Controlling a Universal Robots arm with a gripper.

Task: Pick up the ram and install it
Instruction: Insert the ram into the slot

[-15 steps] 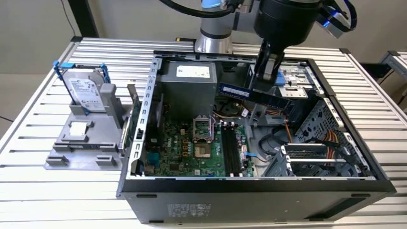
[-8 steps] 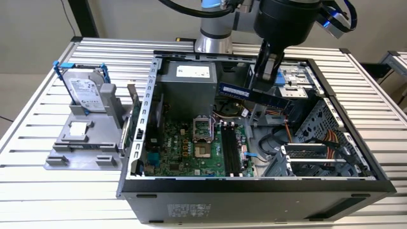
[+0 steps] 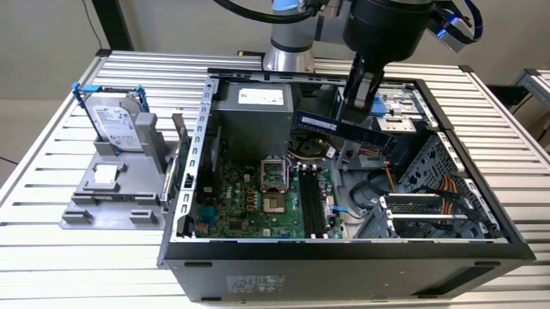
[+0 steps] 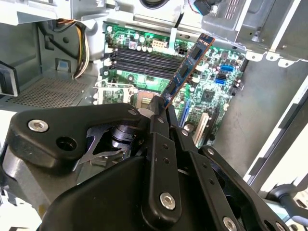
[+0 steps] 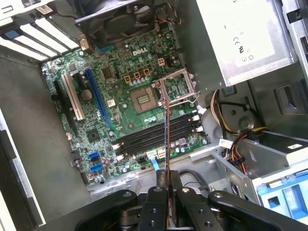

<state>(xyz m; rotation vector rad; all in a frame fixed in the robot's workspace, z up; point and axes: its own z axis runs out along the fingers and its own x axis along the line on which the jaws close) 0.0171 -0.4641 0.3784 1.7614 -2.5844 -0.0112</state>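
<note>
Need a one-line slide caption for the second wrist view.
Claw shut on the ram, held tilted above the motherboard and its empty memory slots.

Ram [image 3: 316, 122] dark blue; motherboard [image 3: 245, 196] green — slots [image 3: 311, 206] black.

Thin dark-blue ram [image 3: 315, 121] with black chips, held tilted above the motherboard [image 3: 249, 199]
</note>
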